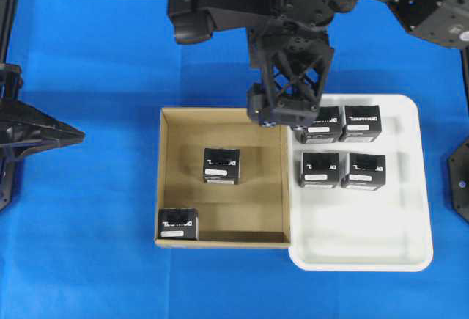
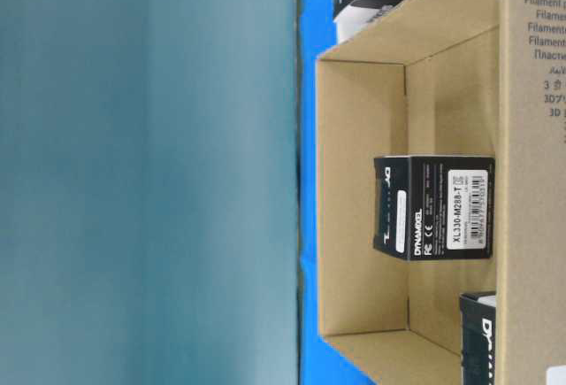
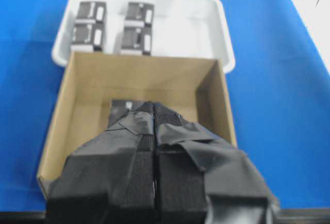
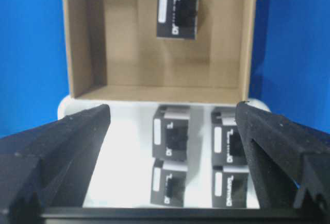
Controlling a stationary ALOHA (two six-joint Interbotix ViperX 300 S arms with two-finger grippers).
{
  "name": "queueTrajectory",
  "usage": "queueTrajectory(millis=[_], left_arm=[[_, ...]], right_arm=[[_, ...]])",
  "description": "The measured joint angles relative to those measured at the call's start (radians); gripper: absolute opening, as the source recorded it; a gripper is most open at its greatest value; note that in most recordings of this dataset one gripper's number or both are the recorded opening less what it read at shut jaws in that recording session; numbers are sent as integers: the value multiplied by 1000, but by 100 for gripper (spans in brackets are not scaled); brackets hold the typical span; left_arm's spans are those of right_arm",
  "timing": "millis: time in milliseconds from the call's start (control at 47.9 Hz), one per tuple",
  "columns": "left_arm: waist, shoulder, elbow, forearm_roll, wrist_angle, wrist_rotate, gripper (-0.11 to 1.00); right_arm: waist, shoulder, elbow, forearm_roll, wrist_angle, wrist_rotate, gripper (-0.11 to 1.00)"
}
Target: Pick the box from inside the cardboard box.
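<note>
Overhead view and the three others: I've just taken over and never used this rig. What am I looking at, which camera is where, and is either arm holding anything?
Two robot arms work over a blue table. The overhead view looks straight down. The table-level view is turned sideways, peering into the cardboard box. The other two views come from cameras on each arm's wrist.

Inside the cardboard box sit two black boxes: one near the middle, one in the near-left corner. Beside it, a white tray holds four more.

The right gripper hangs open and empty above the tray's edge. The left gripper is shut, holding nothing, parked at the left.
</note>
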State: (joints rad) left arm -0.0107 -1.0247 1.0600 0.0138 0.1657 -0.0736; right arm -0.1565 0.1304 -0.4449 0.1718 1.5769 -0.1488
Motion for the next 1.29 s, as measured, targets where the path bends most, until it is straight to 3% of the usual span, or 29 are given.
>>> queueTrajectory(millis=[167,501,668,1293], left_arm=[[2,-8,-8,0,3,-2,-7],[-3,-9,-11,0,25,-2,-7],[-3,-9,-11,0,29,0,-7],[-3,-9,-12,0,29,2,-7]], right_arm=[[3,0,49,-3,-32,0,99],[18,0,314,2,-336,3,99],[29,41,408,12,-431,3,99],[35,212,416,49,-545,-2,99]])
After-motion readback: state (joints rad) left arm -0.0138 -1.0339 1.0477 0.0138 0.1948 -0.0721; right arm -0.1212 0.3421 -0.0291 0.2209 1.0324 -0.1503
